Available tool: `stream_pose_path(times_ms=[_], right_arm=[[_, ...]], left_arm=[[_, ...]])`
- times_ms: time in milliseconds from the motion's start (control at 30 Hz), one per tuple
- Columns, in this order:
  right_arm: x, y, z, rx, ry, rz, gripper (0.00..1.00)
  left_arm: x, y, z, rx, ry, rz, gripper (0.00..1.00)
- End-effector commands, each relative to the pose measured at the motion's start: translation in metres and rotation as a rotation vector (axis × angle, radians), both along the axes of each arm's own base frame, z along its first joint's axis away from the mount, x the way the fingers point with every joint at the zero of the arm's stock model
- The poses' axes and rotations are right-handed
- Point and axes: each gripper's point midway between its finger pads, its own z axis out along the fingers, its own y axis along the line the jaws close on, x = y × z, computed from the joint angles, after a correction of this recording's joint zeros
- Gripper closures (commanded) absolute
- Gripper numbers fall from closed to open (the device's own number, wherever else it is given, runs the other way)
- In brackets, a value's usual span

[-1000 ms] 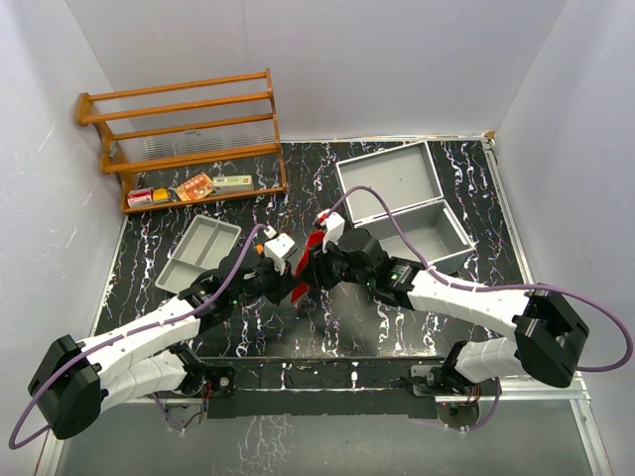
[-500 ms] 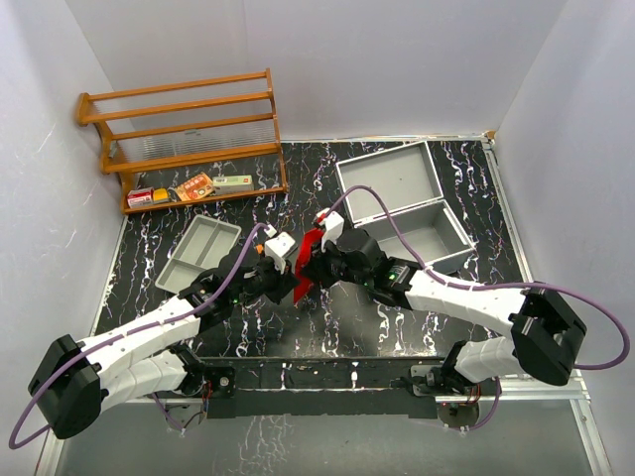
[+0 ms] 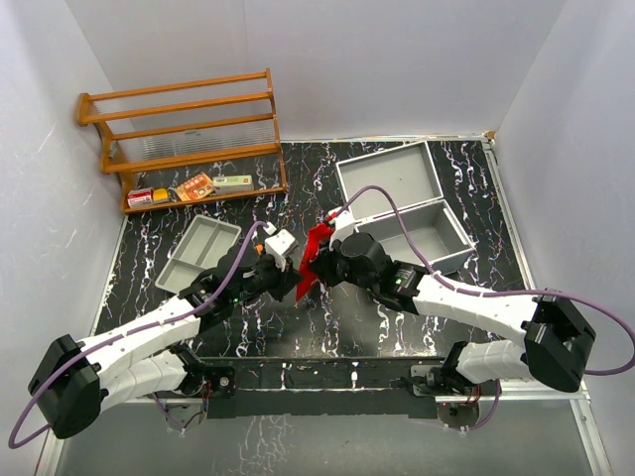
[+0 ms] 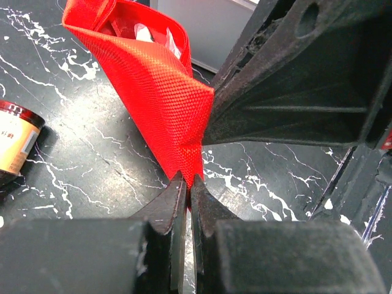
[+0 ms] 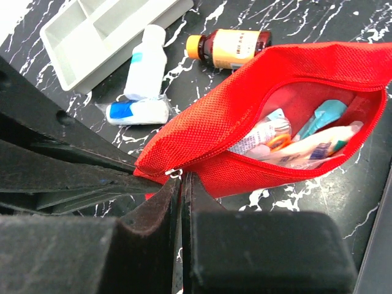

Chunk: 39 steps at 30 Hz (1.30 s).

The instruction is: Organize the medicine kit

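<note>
The red pouch (image 3: 317, 241) sits over the centre of the table (image 3: 149, 248), between the two wrists.

Left gripper (image 4: 188, 184): the fingers are pressed together on the lower corner of the pouch fabric, with only a thin fold between them. In the top view the wrist housing covers these fingertips.

Right gripper (image 5: 180, 180): the fingers are closed tight on the pouch's lower seam, just beside the end of the zipper. How much fabric lies between them cannot be made out.

The pouch mouth is open. Tubes and packets (image 5: 288, 138) show inside it. Their labels are too small to read, and the pouch wall hides their lower parts.

The medicine kit (image 3: 389, 180) stands right of centre toward the back of the table, close to the pouch. Its lid is laid back and its base is open. The right arm's cable crosses the middle of the base.

Items seen on the table below the pouch, in the right wrist view:
- amber bottle (image 5: 229, 46), lying on its side;
- white bottle (image 5: 147, 61);
- blue-and-white packet (image 5: 138, 112), touching the white bottle.

The arms hide these three items in the top view.

The grey divided tray (image 3: 198, 253) lies to the left. The wooden rack (image 3: 184, 129) stands at the far left and holds small boxes (image 3: 193, 188) on its lowest shelf.
</note>
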Motion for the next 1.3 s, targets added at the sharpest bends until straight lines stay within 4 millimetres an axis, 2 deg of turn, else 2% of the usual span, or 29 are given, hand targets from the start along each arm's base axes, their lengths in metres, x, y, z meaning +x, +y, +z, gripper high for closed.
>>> stream_pose_path(times_ms=[0, 167, 400, 533, 633, 733, 900, 1100, 1267], right_arm=[[0.034, -0.025, 0.026, 0.002, -0.097, -0.206, 1.0], [0.015, -0.003, 0.032, 0.028, -0.099, -0.018, 1.0], [-0.007, 0.017, 0.035, 0.075, -0.095, 0.157, 1.0], [-0.008, 0.02, 0.031, 0.074, -0.083, 0.17, 1.0], [-0.008, 0.021, 0.028, 0.069, -0.08, 0.173, 1.0], [-0.007, 0.022, 0.026, 0.062, -0.077, 0.174, 1.0], [-0.008, 0.023, 0.023, 0.058, -0.072, 0.182, 1.0], [-0.008, 0.024, 0.023, 0.063, -0.07, 0.183, 1.0], [-0.009, 0.025, 0.023, 0.067, -0.069, 0.189, 1.0]], left_arm=[[-0.006, -0.001, 0.006, -0.005, 0.008, -0.024, 1.0], [-0.006, -0.001, 0.006, -0.011, 0.011, -0.018, 1.0], [-0.003, -0.003, 0.01, -0.035, 0.0, -0.009, 0.72], [-0.005, -0.006, 0.015, -0.05, -0.014, -0.033, 0.65], [-0.005, -0.006, 0.022, -0.07, -0.032, -0.035, 0.65], [-0.001, -0.003, 0.032, -0.101, -0.065, 0.0, 0.7], [0.004, 0.0, 0.046, -0.152, -0.111, 0.043, 0.7], [0.011, 0.0, 0.056, -0.207, -0.107, 0.101, 0.64], [0.017, -0.002, 0.056, -0.233, -0.092, 0.133, 0.66]])
